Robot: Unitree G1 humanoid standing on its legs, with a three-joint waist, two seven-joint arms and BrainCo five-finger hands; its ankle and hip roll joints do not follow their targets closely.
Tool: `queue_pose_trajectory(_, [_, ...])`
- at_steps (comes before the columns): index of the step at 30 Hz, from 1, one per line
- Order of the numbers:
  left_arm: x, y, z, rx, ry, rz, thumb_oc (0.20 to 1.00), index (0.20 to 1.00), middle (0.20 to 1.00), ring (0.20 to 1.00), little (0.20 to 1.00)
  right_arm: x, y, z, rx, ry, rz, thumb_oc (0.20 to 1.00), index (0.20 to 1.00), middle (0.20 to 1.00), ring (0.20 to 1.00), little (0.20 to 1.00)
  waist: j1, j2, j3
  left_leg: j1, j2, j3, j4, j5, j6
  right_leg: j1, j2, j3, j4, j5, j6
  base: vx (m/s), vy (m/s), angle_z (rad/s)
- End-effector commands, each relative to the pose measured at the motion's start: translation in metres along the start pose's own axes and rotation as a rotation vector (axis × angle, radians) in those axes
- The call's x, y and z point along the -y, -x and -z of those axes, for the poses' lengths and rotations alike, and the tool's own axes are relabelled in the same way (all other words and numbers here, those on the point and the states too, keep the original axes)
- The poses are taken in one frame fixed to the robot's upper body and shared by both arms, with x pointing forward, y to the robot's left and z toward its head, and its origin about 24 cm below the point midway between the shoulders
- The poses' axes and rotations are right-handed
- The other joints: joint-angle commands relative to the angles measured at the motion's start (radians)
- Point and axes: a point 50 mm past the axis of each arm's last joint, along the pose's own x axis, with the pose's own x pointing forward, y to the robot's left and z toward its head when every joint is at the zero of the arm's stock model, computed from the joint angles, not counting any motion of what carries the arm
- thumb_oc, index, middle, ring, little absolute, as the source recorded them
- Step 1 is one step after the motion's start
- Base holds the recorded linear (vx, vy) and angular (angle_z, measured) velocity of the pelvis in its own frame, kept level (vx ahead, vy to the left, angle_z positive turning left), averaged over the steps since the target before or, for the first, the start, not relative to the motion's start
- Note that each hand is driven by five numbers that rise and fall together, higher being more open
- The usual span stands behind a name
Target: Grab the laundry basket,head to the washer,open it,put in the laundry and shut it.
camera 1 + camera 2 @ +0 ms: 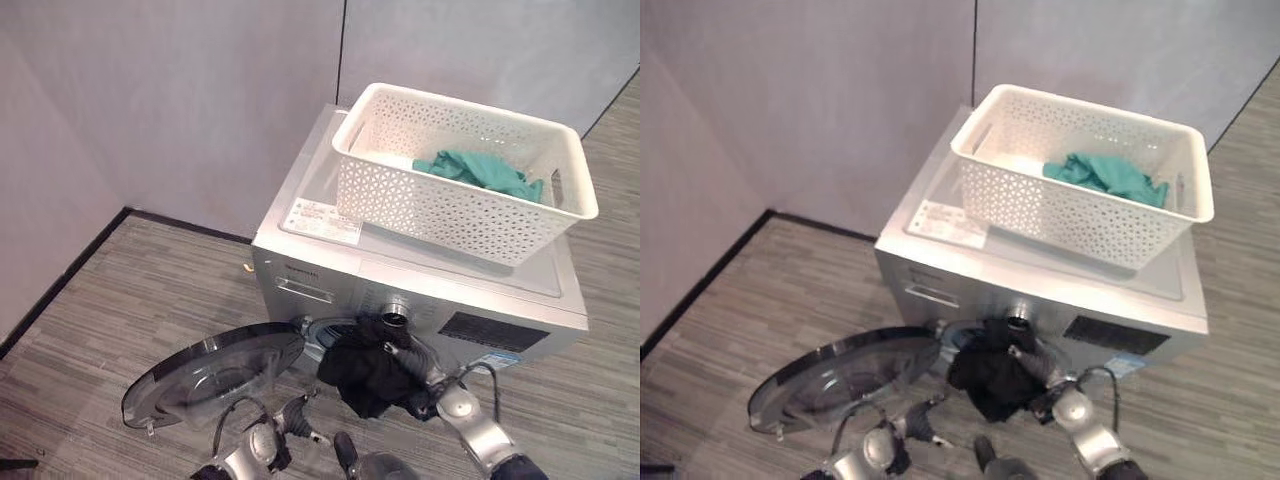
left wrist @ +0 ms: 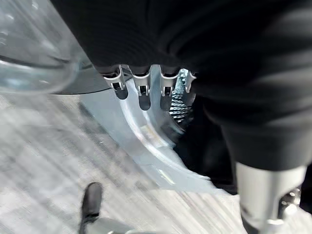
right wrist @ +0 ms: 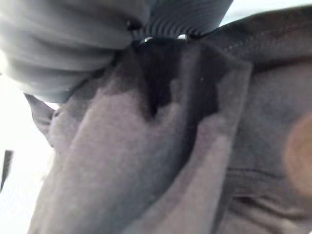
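Two silver-grey metallic arms are seen, rounded at the joints. The left hand (image 2: 146, 58) is covered by a dark ribbed sleeve; silver fingers (image 2: 144, 95) with dark tips are lined in a row (thumb set apart). The right hand (image 1: 405, 365) is likewise wrapped in dark ribbed cover.

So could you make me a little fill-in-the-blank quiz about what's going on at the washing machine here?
1. The white basket sits on top of the ____.
2. The cloth lying in the basket is ____ in colour.
3. The round glass door of the machine is ____.
4. The dark garment at the machine's opening is at the robot's ____ robot hand.

Missing words: washing machine; green; open; right
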Motion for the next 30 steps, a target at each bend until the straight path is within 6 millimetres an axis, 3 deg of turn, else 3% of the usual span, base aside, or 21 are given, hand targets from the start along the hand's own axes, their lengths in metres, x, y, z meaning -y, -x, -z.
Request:
queue_pose_trajectory(1, [-0.026, -0.018, -0.036, 0.083, -0.056, -0.150, 1.000, 1.000, 1.000, 1.000, 1.000, 0.008, -0.007, -0.050, 0.223, -0.139, 0.054, 0.200, 0.200, 0.200, 0.200, 0.200, 0.037, -0.053, 0.054, 0.083, -0.010, 0.009, 0.079, -0.159, 0.077, -0.186, -0.115, -0.002, 0.028, 0.075, 0.089, -0.13, -0.039, 0.05])
queue_pose_trajectory(9, [-0.029, -0.030, -0.084, 0.222, -0.150, -0.117, 1.000, 1.000, 1.000, 1.000, 1.000, 0.009, -0.011, -0.074, 0.314, -0.227, 0.036, 0.200, 0.200, 0.200, 0.200, 0.200, 0.031, -0.070, 0.112, 0.049, -0.009, 0.008, 0.079, -0.147, 0.072, -0.229, -0.116, -0.003, 0.027, 0.089, 0.089, -0.05, -0.019, 0.00])
queue_pose_trajectory(14, [-0.023, -0.031, -0.122, 0.362, -0.243, -0.042, 1.000, 1.000, 1.000, 1.000, 1.000, 0.006, -0.021, -0.097, 0.386, -0.273, 0.016, 0.200, 0.200, 0.200, 0.200, 0.200, 0.022, -0.064, 0.130, 0.024, -0.006, 0.005, 0.069, -0.133, 0.067, -0.257, -0.120, -0.002, 0.023, 0.094, 0.091, 0.00, 0.000, 0.00])
queue_pose_trajectory(19, [-0.018, -0.029, -0.145, 0.461, -0.350, 0.001, 1.000, 1.000, 1.000, 1.000, 1.000, 0.007, -0.026, -0.112, 0.427, -0.302, 0.020, 0.200, 0.200, 0.200, 0.200, 0.200, 0.023, -0.053, 0.149, 0.000, -0.004, -0.003, 0.072, -0.129, 0.065, -0.277, -0.126, -0.006, 0.023, 0.096, 0.092, -0.01, 0.002, 0.03])
queue_pose_trajectory(25, [-0.024, -0.028, -0.162, 0.494, -0.235, -0.048, 1.000, 1.000, 1.000, 1.000, 1.000, 0.007, -0.029, -0.128, 0.477, -0.345, 0.041, 0.200, 0.200, 0.200, 0.200, 0.200, 0.028, -0.053, 0.180, -0.031, -0.007, -0.015, 0.080, -0.120, 0.061, -0.297, -0.133, -0.015, 0.019, 0.100, 0.089, -0.03, -0.005, 0.08])
queue_pose_trajectory(30, [-0.038, -0.027, -0.167, 0.506, -0.159, -0.115, 1.000, 1.000, 1.000, 1.000, 1.000, 0.010, -0.027, -0.122, 0.461, -0.360, 0.060, 0.200, 0.200, 0.200, 0.200, 0.200, 0.033, -0.060, 0.196, -0.054, -0.005, -0.020, 0.088, -0.117, 0.058, -0.310, -0.139, -0.023, 0.016, 0.102, 0.088, -0.02, -0.011, 0.04])
